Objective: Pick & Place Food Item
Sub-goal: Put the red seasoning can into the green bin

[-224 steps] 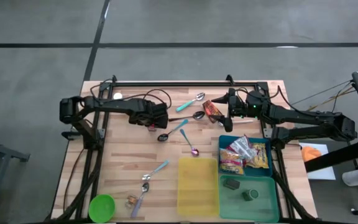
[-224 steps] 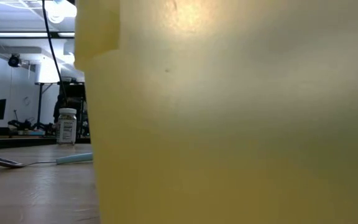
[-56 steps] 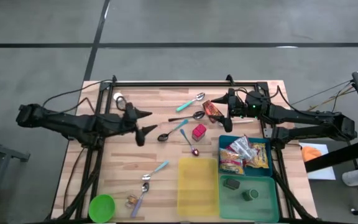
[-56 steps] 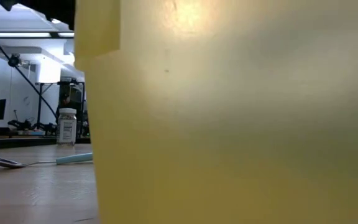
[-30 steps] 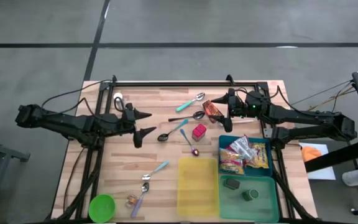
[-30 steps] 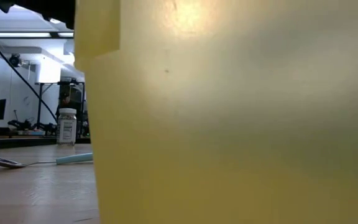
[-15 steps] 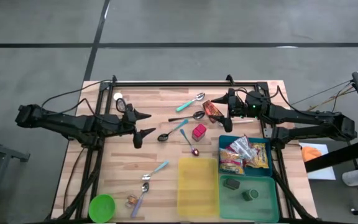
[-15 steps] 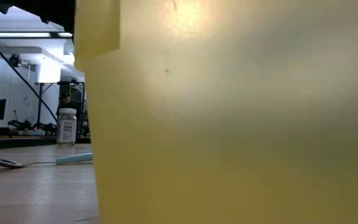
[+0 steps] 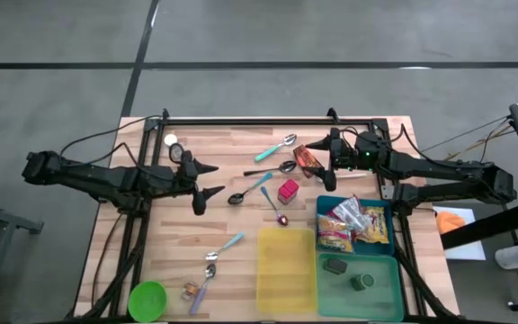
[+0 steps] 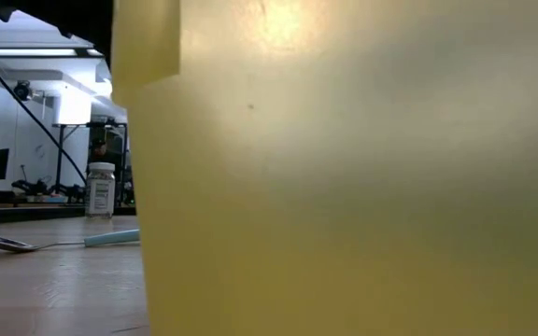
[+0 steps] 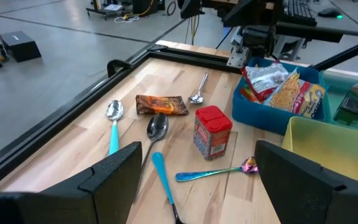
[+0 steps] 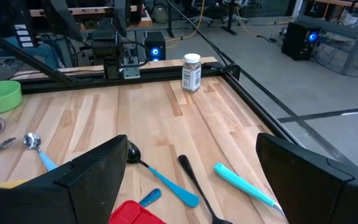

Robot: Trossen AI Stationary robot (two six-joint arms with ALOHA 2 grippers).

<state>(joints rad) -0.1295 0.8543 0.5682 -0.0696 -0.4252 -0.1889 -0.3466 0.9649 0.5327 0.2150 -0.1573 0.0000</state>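
Since the earliest high view the left arm has pulled back toward the table's [image 9: 178, 261] left edge, and the red jar [image 9: 288, 190] that was then hidden under it stands upright near the middle of the table, just beside the blue bin's far left corner; over the last second nothing on the table has shifted. The left gripper [image 9: 205, 183] hangs above the left half of the table with its two fingers spread wide and nothing between them. The right gripper [image 9: 328, 153] waits near the far edge, fingers equally wide apart and empty, with an orange-brown snack wrapper [image 9: 306, 159] lying flat just beside it. The blue bin [image 9: 324, 203] at the right edge holds several crinkled snack packets [image 9: 356, 225], yellow, silver and red. The green bin [image 9: 398, 283] at the near right corner holds two small dark items, possibly a lidded jar and a cap, too small to tell. The yellow bin [image 9: 285, 269] next to it shows nothing inside and fills most of the low view. A green bowl [image 9: 147, 300] sits at the near left corner. Spoons with blue handles [image 9: 252, 187] lie scattered about the middle, and a white pill bottle [image 9: 172, 141] stands near the far left corner.
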